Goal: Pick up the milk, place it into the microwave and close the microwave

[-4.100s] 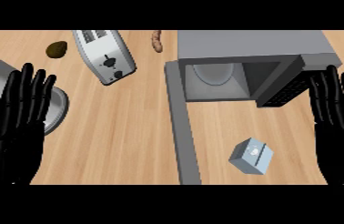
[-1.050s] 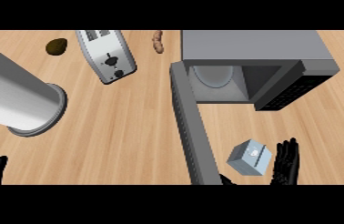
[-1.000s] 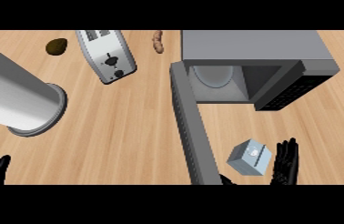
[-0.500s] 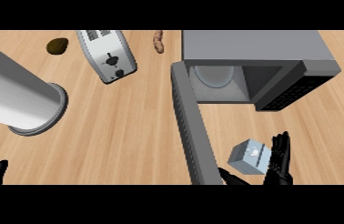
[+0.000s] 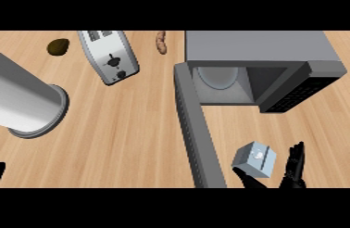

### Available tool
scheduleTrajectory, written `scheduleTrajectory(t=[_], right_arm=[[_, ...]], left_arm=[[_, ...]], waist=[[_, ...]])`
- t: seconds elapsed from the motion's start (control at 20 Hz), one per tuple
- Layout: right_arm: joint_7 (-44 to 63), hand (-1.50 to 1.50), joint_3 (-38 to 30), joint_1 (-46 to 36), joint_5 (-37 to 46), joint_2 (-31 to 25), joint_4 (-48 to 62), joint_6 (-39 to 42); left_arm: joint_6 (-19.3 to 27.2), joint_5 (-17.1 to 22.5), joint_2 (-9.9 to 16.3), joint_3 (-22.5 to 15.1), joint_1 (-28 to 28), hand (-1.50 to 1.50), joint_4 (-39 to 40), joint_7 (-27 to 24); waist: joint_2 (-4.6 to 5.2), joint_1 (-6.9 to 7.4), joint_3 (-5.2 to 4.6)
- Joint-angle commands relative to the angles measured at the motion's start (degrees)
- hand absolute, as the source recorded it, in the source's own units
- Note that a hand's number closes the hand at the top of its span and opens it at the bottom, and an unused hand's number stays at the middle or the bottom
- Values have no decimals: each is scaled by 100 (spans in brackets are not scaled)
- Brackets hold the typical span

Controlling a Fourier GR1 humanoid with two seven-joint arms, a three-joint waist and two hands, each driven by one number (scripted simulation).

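Observation:
The milk (image 5: 255, 158) is a small grey-white carton standing on the wooden counter, just right of the open microwave door (image 5: 198, 134). My right hand (image 5: 295, 166) comes in from the lower edge beside it. Its straight fingers stand a little to the carton's right, and its thumb (image 5: 249, 181) tip is right at the carton's lower left corner. The hand is open and holds nothing. The microwave (image 5: 273, 48) sits at the upper right with its cavity and glass turntable (image 5: 219, 77) showing. Only a black sliver of my left hand (image 5: 1, 169) shows at the left edge.
A big grey cylinder (image 5: 27, 102) fills the left side. A silver toaster (image 5: 109, 56) lies at the top, with a brown lump (image 5: 58, 46) to its left and a tan roll (image 5: 161, 41) to its right. The microwave's keypad (image 5: 301, 90) faces the carton.
My right hand has shifted slightly right and down beside the milk. The milk, door and grey cylinder stay put.

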Motion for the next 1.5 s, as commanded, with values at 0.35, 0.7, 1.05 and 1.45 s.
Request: scheduleTrajectory(t=[0.35, 0.7, 1.05, 1.45], right_arm=[[-670, -150, -287, -213, -784, -321, 969, 2298], [-1436, 150, 46, -345, -755, -44, 1145, 3166], [-1441, 150, -543, -675, -193, 244, 858, 1198], [-790, 150, -258, -1523, -508, -796, 803, 2828]], left_arm=[[9, -75, -10, -132, 184, -150, 77, -276], [-34, 486, 248, 327, 56, -150, -170, 214], [-68, 373, 60, 188, 199, -150, -278, 153], [-70, 321, 113, 167, -13, -150, 21, 79]], waist=[[-11, 25, 4], [-4, 6, 0], [-8, 6, -3], [10, 50, 2]])
